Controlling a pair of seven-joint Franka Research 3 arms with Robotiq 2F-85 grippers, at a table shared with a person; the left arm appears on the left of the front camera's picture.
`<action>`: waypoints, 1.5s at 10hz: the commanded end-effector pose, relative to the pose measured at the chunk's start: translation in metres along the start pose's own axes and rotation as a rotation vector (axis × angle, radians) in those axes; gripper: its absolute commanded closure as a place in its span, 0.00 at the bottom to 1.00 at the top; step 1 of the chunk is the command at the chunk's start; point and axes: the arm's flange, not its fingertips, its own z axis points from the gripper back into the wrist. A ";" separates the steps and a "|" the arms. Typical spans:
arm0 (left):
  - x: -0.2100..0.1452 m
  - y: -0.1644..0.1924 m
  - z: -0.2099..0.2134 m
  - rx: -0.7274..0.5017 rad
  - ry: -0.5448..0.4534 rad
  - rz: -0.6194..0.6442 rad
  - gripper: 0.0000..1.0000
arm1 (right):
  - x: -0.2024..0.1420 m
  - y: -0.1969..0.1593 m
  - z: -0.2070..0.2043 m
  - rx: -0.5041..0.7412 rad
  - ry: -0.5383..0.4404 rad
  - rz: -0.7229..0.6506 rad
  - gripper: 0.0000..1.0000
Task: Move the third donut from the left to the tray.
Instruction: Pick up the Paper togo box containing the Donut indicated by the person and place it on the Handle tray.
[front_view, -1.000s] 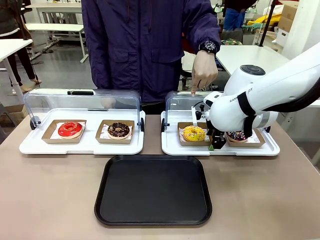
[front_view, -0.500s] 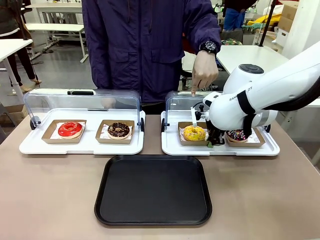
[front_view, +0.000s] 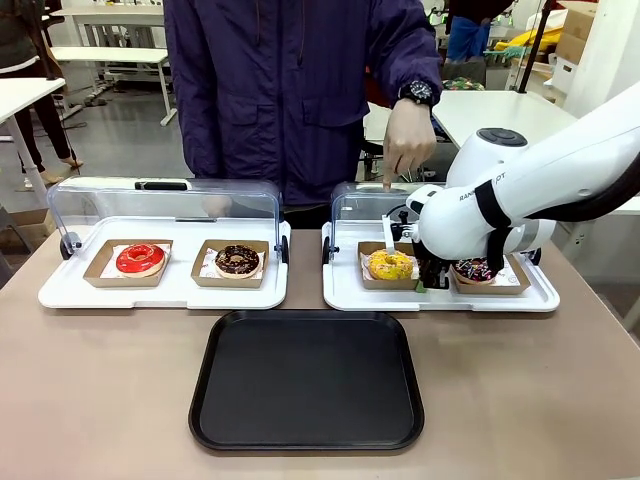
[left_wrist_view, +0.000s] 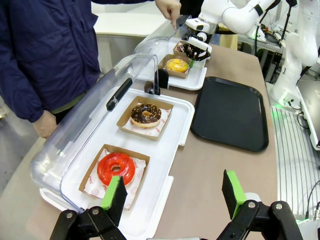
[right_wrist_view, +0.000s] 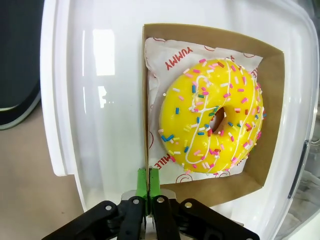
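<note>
"YUMMY" in red on the donut's paper liner (right_wrist_view: 172, 55)

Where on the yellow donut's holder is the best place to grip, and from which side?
Grip the thin upright wall of the cardboard holder, not the glazed yellow donut. Come from above at a corner, one finger either side of the wall. The right hand is already shut on the holder's wall this way, leaving the icing untouched.

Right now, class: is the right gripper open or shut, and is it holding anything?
Shut. In the right wrist view the right gripper's green pads meet on the wall of the yellow donut's cardboard holder, pinching it.
</note>
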 end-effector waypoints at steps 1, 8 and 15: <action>0.002 -0.003 0.001 -0.006 0.011 -0.001 0.00 | 0.000 0.001 -0.001 0.002 0.001 0.001 1.00; 0.002 -0.003 0.001 -0.006 0.011 -0.001 0.00 | 0.008 0.019 0.042 -0.123 -0.021 -0.005 0.98; 0.002 -0.003 0.001 -0.006 0.011 -0.001 0.00 | 0.034 0.070 0.125 -0.152 -0.019 -0.046 0.98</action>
